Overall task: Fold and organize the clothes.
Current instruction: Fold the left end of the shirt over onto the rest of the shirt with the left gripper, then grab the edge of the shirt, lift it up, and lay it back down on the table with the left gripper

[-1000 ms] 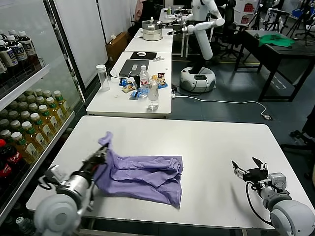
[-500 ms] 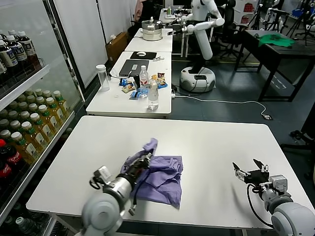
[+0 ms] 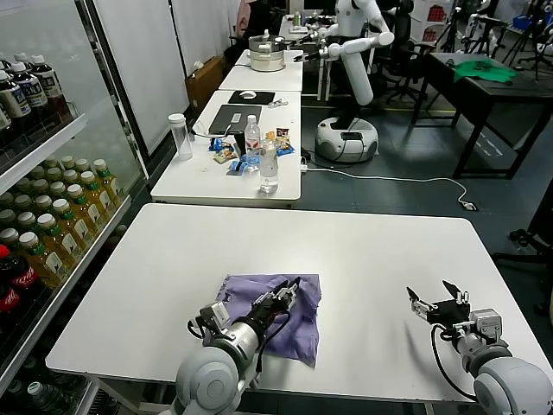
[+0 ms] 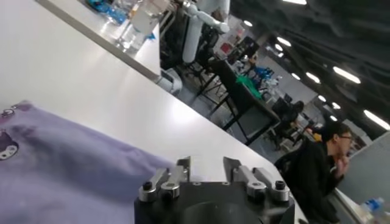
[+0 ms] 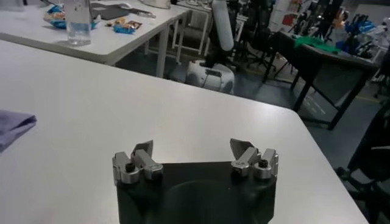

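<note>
The lavender T-shirt (image 3: 278,318) lies folded into a compact, roughly rectangular bundle on the white table (image 3: 346,251), near the table's front edge and left of its centre; in the left wrist view (image 4: 55,164) its cloth fills the near foreground, and a bit of darker purple print shows at its edge. The left gripper (image 3: 288,292) rests over the middle of the bundle, its arm reaching in low from the front edge and angled toward the far right, the forearm lying across the shirt's near part. Its fingers (image 4: 181,172) stand a little apart with nothing caught between them, and the fabric lies just beneath and beside them. The right gripper (image 3: 436,303) sits well apart from the shirt, low over the bare tabletop near the front right corner, pointing toward the table's left; its fingers (image 5: 144,153) are spread wide and hold nothing, and from its wrist camera only a corner of the shirt (image 5: 12,126) shows far off. Beyond the work table stands a second white table (image 3: 199,177) carrying water bottles (image 3: 269,169), snack packets and a laptop (image 3: 232,118). A drinks shelf (image 3: 47,225) of bottled beverages lines the robot's left side.
</note>
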You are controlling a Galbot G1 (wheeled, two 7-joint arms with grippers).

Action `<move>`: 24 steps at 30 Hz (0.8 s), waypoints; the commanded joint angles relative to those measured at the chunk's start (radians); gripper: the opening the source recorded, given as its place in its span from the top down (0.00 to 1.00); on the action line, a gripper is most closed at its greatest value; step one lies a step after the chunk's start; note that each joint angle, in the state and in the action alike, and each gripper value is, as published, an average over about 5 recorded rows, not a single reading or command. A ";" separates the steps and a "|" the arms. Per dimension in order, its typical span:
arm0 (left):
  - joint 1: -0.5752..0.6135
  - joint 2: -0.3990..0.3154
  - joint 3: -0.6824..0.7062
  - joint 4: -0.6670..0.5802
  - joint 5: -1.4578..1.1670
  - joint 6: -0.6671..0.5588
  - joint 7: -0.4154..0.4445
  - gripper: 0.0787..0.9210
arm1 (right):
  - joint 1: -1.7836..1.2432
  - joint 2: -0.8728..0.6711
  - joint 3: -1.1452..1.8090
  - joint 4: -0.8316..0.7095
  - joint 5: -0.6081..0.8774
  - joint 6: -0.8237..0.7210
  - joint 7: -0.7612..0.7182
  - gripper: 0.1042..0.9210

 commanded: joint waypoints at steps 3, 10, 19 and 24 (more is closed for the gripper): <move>0.042 0.048 -0.091 -0.036 0.132 -0.063 0.005 0.36 | 0.004 0.006 -0.006 -0.001 -0.006 0.001 0.001 0.12; 0.082 0.149 -0.130 0.126 0.699 -0.124 -0.011 0.15 | 0.011 0.012 -0.014 0.000 -0.016 0.003 0.000 0.12; 0.072 0.145 -0.116 0.246 0.815 -0.071 -0.036 0.12 | 0.007 0.018 -0.015 0.008 -0.022 0.003 0.000 0.12; 0.068 0.132 -0.096 0.237 0.758 -0.023 -0.037 0.12 | 0.002 0.019 -0.011 0.014 -0.022 0.003 0.000 0.12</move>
